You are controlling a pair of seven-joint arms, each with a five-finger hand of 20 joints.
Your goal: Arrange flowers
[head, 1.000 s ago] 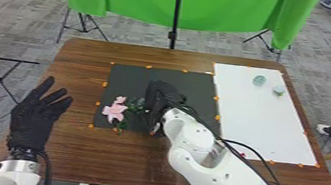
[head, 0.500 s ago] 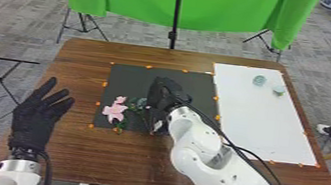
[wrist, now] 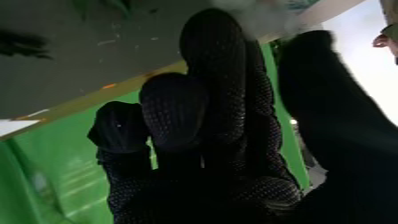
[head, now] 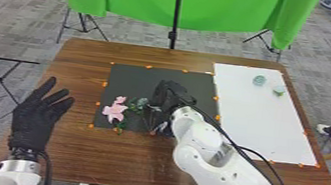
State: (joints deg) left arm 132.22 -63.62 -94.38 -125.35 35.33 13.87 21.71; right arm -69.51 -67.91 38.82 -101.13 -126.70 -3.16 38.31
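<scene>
Shifted rightward: right robot hand (head: 169,95) | fingers extended, thumb apart, hold unclear | left robot hand (head: 34,122) spread, empty

Left hand (head: 35,120) splayed, right hand (head: 169,97) — thumb apart

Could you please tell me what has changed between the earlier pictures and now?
The black-gloved right hand has shifted slightly to the right over the dark rectangular mat. The black-gloved left hand and the pink-petalled flower stayed put.
</scene>
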